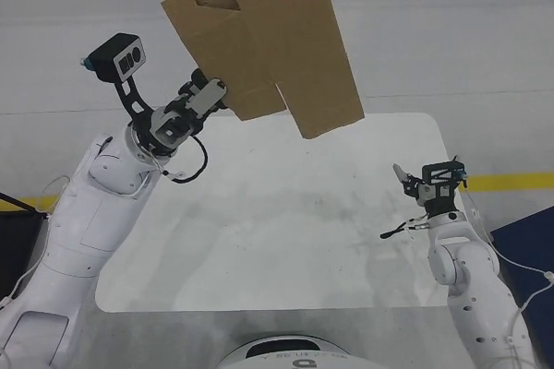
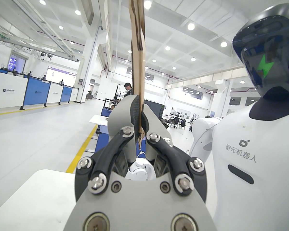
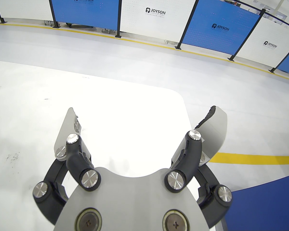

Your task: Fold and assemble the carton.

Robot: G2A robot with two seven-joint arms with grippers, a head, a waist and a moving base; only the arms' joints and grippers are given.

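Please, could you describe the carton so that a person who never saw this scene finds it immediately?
Start at the white rounded table and look at its far edge. There the left gripper is shut on a flat brown cardboard carton, held up above it. It is the only brown thing, a thin unfolded sheet.

Bright ceiling lamps [image 2: 191, 26], glare on white table [image 3: 110, 111], wrist views fisheye-bent at edges.
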